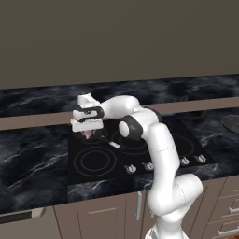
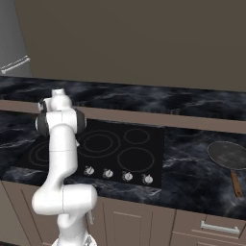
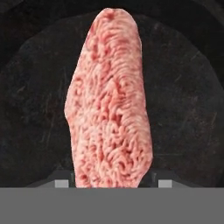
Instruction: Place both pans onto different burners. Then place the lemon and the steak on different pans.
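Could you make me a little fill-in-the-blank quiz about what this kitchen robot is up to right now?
1. The steak lies in a round black ____.
2. The wider pan with the brown handle rests on the ____, not on a burner.
3. The silver knobs sit along the cooktop's ____ edge.

Missing words: pan; counter; front

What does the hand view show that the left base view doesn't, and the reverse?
Hand view: the pinkish-red raw steak slab up close, against the small round black pan. Left base view: the glossy black glass cooktop, silver knobs, and the wide dark grey pan on the counter. Both: steak beneath the hand.
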{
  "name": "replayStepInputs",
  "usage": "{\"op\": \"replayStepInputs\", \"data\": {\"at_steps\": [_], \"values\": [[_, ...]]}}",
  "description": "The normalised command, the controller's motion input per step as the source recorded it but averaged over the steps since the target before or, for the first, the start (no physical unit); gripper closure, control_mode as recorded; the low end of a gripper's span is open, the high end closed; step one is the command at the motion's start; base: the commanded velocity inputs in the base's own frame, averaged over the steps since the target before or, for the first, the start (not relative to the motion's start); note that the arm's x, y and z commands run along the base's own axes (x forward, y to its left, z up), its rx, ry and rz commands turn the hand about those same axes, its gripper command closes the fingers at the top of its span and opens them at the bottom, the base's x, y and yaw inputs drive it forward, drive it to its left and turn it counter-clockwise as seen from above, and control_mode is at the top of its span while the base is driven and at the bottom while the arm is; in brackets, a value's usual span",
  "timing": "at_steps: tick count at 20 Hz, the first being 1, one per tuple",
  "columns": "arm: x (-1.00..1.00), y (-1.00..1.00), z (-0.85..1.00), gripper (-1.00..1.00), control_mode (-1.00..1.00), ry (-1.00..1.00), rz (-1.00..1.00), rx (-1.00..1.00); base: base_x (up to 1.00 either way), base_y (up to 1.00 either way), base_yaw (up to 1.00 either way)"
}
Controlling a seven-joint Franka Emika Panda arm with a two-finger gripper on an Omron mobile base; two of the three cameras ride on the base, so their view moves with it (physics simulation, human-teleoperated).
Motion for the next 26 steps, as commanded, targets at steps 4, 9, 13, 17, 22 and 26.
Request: {"op": "replayStepInputs", "data": {"at_steps": [4,9,13,17,22,26], "values": [[-0.09,-0.33,0.07,-1.0,-1.0,-0.03,0.0,0.0,0.0,0.0,0.0],[-0.11,-0.19,0.43,-1.0,-1.0,-0.09,0.02,0.0,0.0,0.0,0.0],[-0.12,0.0,0.67,-1.0,-1.0,-0.12,0.03,0.0,0.0,0.0,0.0],[-0.29,-0.01,0.62,-1.0,-1.0,-0.11,0.04,0.0,0.0,0.0,0.0],[-0.45,-0.24,0.28,-1.0,-1.0,-0.08,0.01,0.0,0.0,0.0,0.0],[-0.09,-0.47,0.1,-1.0,-1.0,-0.02,0.0,0.0,0.0,0.0,0.0]]}}
